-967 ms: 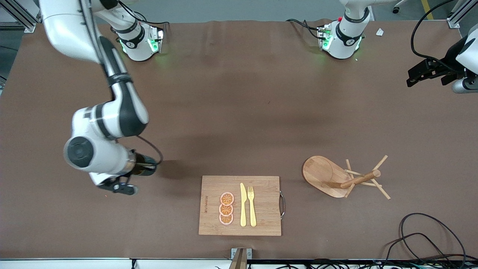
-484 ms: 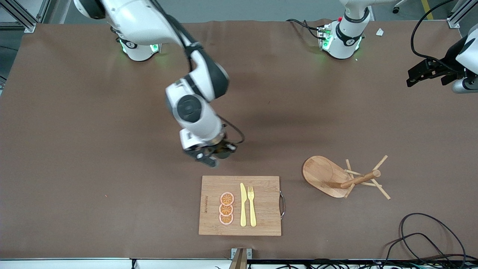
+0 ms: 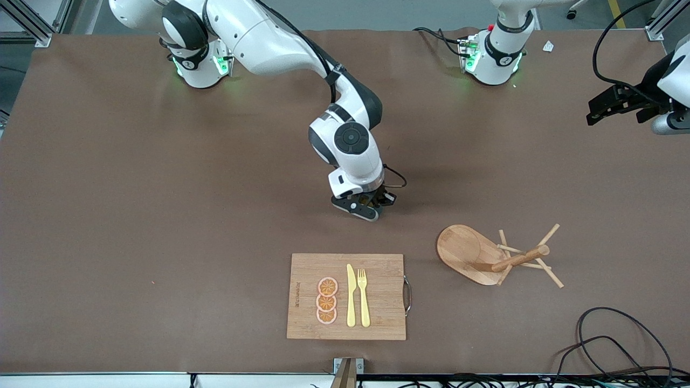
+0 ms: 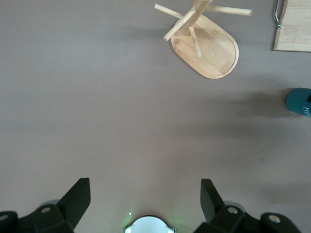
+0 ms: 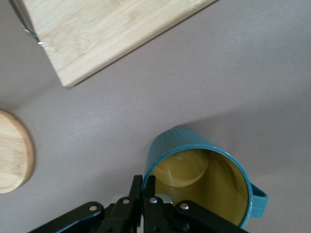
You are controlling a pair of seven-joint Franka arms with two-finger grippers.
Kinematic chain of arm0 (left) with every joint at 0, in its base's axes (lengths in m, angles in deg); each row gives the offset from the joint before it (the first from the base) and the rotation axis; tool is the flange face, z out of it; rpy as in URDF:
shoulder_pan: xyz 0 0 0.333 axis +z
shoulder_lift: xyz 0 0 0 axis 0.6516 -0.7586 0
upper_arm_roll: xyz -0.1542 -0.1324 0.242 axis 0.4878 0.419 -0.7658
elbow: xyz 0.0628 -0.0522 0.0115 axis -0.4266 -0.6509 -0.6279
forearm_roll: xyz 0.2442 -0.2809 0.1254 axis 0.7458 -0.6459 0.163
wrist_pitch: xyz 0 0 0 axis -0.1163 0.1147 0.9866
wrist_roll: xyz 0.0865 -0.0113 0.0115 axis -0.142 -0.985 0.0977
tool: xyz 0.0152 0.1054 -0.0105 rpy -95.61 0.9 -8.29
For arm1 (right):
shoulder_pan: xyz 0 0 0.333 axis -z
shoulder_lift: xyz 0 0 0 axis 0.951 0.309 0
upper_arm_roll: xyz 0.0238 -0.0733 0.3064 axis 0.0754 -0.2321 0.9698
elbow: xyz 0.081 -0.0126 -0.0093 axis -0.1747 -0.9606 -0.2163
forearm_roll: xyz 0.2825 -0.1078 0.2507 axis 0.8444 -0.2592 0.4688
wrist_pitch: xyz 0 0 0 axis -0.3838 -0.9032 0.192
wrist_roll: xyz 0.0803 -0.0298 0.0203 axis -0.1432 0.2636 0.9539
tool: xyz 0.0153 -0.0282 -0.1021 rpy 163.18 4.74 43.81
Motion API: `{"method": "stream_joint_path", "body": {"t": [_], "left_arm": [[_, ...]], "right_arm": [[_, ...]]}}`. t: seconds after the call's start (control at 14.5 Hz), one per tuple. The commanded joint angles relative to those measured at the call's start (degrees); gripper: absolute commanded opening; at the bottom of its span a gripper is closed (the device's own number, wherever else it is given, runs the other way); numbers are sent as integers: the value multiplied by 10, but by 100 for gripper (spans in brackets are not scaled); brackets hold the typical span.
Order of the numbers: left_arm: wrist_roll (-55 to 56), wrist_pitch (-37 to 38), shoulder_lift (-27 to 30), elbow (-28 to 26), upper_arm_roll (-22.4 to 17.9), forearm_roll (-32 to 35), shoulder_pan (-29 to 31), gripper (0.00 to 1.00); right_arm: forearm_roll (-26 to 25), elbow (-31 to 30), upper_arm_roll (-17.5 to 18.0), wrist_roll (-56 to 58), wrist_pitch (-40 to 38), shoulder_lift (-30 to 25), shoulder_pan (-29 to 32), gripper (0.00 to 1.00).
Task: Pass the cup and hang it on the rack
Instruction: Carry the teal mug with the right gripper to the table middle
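Nearest the camera lies the board, carrying orange slices, a knife and a fork. Just farther back, toward the left arm's end, the rack stands on its oval base, post and pegs leaning toward that end of the table. Now the right gripper, up over bare table farther back than board and rack: its fingers are pinched tight on the rim of the cup, teal outside, yellow inside, handle sticking out sideways. Out at the table's edge the left gripper waits, fingers spread wide with nothing between them, looking down at the rack from above.
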Motion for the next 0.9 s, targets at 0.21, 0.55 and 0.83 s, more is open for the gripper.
{"method": "stream_joint_path", "body": {"t": [0.21,0.55,0.83], "left_arm": [[0,27,20,5,2,2,-1,100],[56,17,-5,6,10,0,-18,100],[183,-13,-45,17,67,14,-40,100]], "right_arm": [[5,19,-2,25,-95,-33,49,100],[5,19,-15,166,-149,-70,122,100],[-2,-1,-41,354,-241,-137,191,100]]}}
